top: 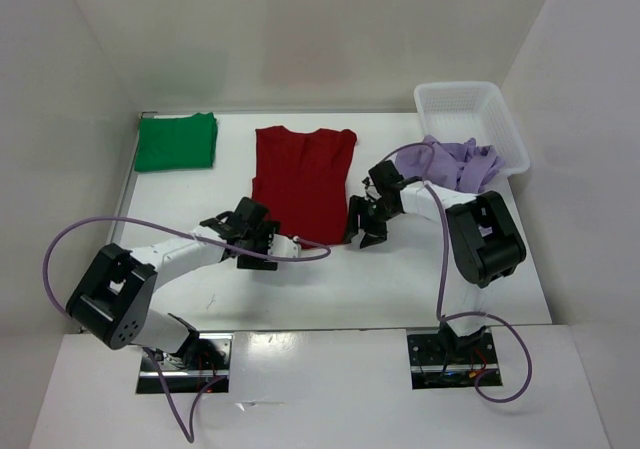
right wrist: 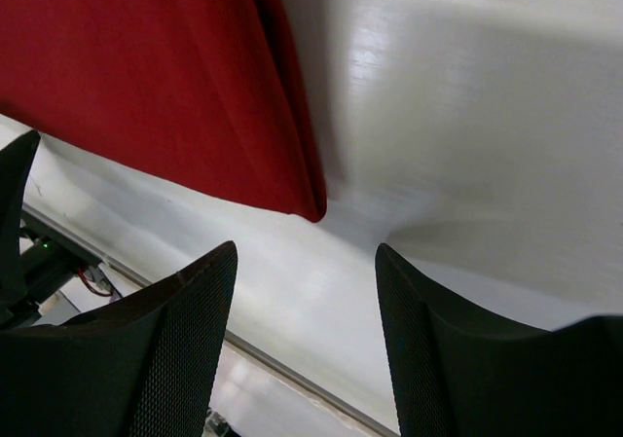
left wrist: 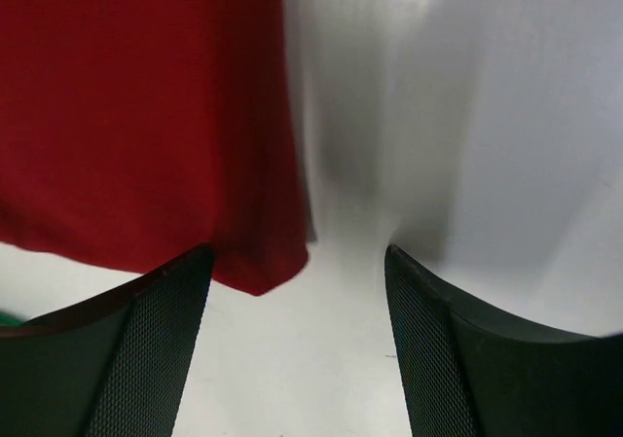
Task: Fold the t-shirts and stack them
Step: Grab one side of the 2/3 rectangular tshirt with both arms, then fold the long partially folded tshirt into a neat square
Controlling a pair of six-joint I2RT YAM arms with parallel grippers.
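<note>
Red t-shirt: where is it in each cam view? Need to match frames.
Top external: the dark red t-shirt lies mid-table, between the green t-shirt and the lavender t-shirt.
Left wrist: the dark red t-shirt fills the upper left, one corner low near centre.
Right wrist: the dark red t-shirt fills the upper left, one corner near centre.
Shared landmark: the white table bordering the shirt's edge.

My left arm [top: 170, 254] stretches low and inward from its base, my left gripper [left wrist: 297, 254] tipped downward with its fingers spread apart, while my right arm [top: 485, 234] bends toward the middle, my right gripper [right wrist: 305, 250] likewise low, fingers parted.
</note>
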